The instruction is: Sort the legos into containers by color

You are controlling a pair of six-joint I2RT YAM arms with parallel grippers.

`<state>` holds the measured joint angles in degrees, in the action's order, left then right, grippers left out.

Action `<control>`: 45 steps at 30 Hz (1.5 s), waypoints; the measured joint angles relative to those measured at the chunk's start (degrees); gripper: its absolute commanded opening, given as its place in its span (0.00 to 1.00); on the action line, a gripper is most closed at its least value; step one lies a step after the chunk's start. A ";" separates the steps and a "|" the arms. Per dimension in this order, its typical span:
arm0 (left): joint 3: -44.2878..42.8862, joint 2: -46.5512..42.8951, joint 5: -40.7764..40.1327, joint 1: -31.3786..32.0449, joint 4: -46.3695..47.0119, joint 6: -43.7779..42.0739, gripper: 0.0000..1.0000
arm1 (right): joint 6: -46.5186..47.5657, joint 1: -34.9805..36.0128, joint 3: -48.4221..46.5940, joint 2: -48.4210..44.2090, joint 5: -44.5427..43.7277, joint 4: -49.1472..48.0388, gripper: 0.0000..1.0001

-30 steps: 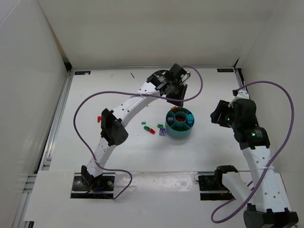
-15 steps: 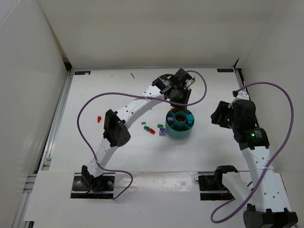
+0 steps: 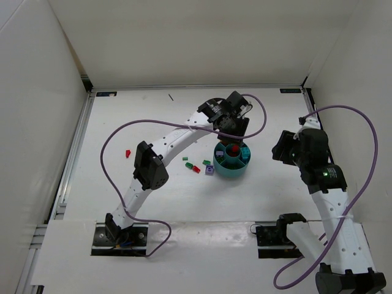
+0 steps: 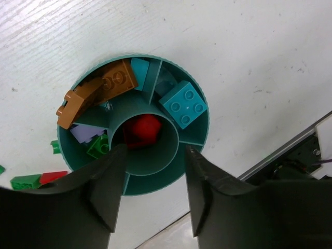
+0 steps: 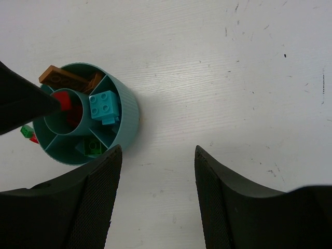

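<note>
The teal divided bowl (image 3: pixel 233 174) stands right of the table's middle. My left gripper (image 3: pixel 233 131) hovers right over it, open, with nothing between its fingers (image 4: pixel 155 150). A red lego (image 4: pixel 141 130) lies in the round centre cup just past the fingertips. The wedges hold brown legos (image 4: pixel 98 91), a blue one (image 4: pixel 183 105), a green one (image 4: pixel 97 147) and a lilac one (image 4: pixel 83 135). My right gripper (image 5: pixel 158 150) stands open over bare table to the right of the bowl (image 5: pixel 129 111), apart from it.
Loose legos lie left of the bowl: a purple one (image 3: pixel 210 169), a red one (image 3: pixel 196 169), three green ones (image 3: pixel 206 162) (image 3: pixel 185 163), and a lone red one (image 3: pixel 128 152) far left. White walls enclose the table. A purple cable loops over the left arm.
My left gripper has shifted slightly over the bowl and opened. A red lego now shows in the centre cup. The right arm has not moved.
</note>
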<state>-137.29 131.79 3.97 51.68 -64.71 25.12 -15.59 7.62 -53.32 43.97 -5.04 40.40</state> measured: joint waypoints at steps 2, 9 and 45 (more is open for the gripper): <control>0.07 0.00 0.07 0.02 -0.04 -0.04 0.68 | 0.02 0.04 0.00 0.00 -0.26 0.00 0.62; 0.07 -1.07 0.37 0.04 0.02 -0.26 0.77 | 0.42 0.57 0.00 -0.17 -1.11 0.02 0.62; 73.94 -67.30 -7.63 -37.83 -1.46 12.26 1.00 | 21.62 43.63 -26.99 59.82 8.20 -15.47 0.58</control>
<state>-63.35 64.49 -3.66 13.85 -66.17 37.39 6.02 51.24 -80.31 103.79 3.16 24.93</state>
